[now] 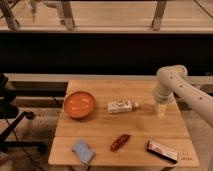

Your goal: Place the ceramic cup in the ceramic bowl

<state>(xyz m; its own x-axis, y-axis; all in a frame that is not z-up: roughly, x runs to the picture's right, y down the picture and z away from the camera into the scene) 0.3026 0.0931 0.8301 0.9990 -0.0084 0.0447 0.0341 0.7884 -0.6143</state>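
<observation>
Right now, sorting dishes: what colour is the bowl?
Orange-red bowl, camera view; gripper above the cup.

A clear labelled bottle (121,106) lies on its side in the middle of the wooden surface (100,126), its cap toward the claw (161,105) low at the right side. Along the front sit a blue sponge (83,151), a small reddish item (120,142) and a dark wrapped bar (161,150). A black chair (9,112) stands off to the left.
</observation>
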